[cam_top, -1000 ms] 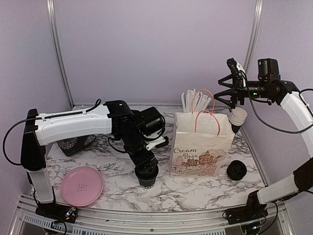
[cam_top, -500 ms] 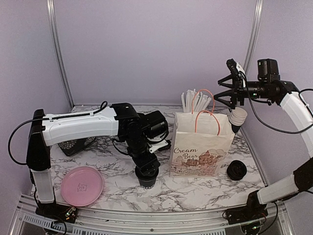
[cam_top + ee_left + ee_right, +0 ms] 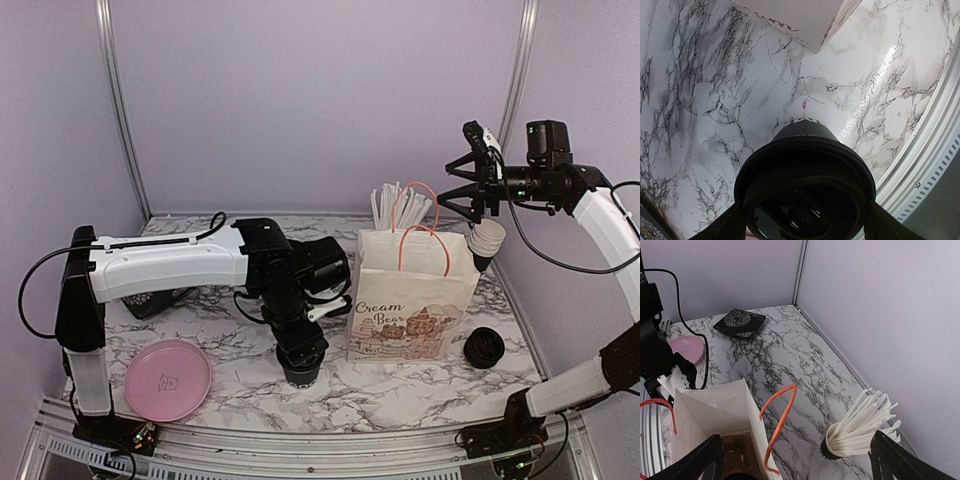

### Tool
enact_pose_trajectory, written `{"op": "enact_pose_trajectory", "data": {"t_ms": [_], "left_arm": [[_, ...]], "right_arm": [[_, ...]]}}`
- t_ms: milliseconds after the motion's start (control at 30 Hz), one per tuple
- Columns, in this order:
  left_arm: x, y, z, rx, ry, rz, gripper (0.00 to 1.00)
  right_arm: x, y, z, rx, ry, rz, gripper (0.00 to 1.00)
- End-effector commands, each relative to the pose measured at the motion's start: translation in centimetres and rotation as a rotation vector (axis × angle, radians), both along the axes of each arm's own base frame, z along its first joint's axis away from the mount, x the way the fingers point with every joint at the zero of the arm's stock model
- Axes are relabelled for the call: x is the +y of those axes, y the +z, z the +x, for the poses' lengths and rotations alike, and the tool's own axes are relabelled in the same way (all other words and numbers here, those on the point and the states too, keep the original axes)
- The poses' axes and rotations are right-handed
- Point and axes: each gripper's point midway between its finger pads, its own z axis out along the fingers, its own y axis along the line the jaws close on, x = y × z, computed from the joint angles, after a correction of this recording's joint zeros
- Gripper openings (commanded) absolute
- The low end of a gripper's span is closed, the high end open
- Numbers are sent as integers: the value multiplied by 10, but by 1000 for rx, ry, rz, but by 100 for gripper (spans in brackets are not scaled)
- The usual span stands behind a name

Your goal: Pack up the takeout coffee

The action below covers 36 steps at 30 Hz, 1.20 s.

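One takeout coffee (image 3: 805, 170) between left gripper (image 3: 300, 358) fingers (image 3: 726, 226), just beside paper bag (image 3: 405, 300)

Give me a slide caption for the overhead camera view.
Left end effector straddles the black takeout coffee cup beside the Cream Bear paper bag; right end effector hovers open above the bag.
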Motion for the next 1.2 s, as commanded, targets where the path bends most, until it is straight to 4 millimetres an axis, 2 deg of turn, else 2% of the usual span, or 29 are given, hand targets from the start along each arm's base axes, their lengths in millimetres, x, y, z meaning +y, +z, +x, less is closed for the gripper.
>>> {"op": "enact_pose_trajectory", "data": {"t_ms": [0, 100, 233, 333, 567, 700, 767, 1000, 1167], "left_arm": [[7, -11, -3, 4, -13, 77, 78], [6, -8, -3, 7, -10, 68, 73], [7, 4, -1, -17, -2, 52, 71], [14, 20, 7, -79, 20, 44, 71], [30, 73, 27, -228, 92, -25, 70], [39, 100, 32, -286, 117, -58, 70], [42, 115, 34, -313, 123, -80, 70], [45, 177, 46, -441, 154, -202, 69], [50, 217, 53, -528, 179, -276, 69]], "right_arm": [[-2, 4, -6, -14, -3, -4, 99], [-4, 3, -6, -12, -19, -16, 99], [-9, 0, -9, -2, -42, -47, 99], [-10, -10, -21, 24, -10, -99, 99], [-14, -31, -58, 116, 153, -257, 95], [-18, -44, -56, 124, 132, -321, 94], [-18, -49, -44, 143, 91, -333, 91], [-1, -70, -6, 232, 85, -323, 71], [15, -71, -1, 264, 135, -293, 38]]}}
